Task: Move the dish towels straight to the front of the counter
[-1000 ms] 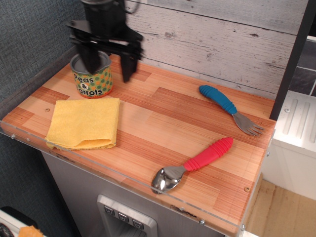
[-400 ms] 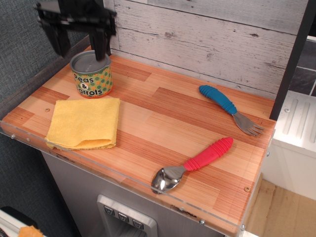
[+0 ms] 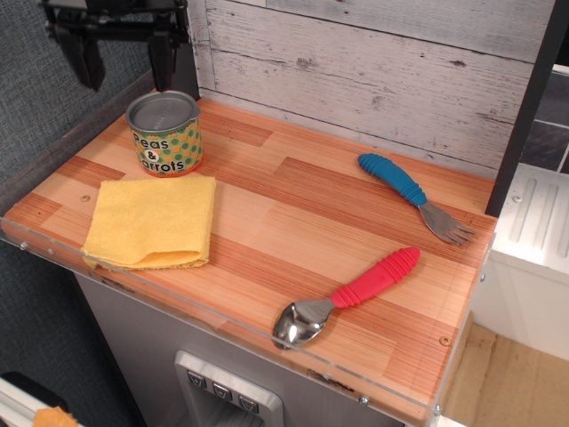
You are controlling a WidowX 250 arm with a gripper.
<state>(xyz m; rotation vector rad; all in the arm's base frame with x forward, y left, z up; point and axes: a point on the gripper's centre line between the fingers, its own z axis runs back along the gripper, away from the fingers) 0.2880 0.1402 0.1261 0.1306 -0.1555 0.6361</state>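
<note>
Two black fingers of my gripper (image 3: 124, 64) hang apart, holding nothing, above and just behind the can (image 3: 164, 132). Dish towels (image 3: 152, 221): folded yellow cloth, flat just in front of the can, near the counter's (image 3: 293, 200) front rim. Blue fork (image 3: 414, 196) and red spoon (image 3: 348, 294): well right of the can.

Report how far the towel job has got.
Looks done: the dish towels lie folded near the front acrylic rim of the counter, just in front of the can. In hand: nothing; the gripper hangs open and empty above the back left corner, apart from the cloth. Left: seemingly nothing, unless the towel must sit flush against the rim.
</note>
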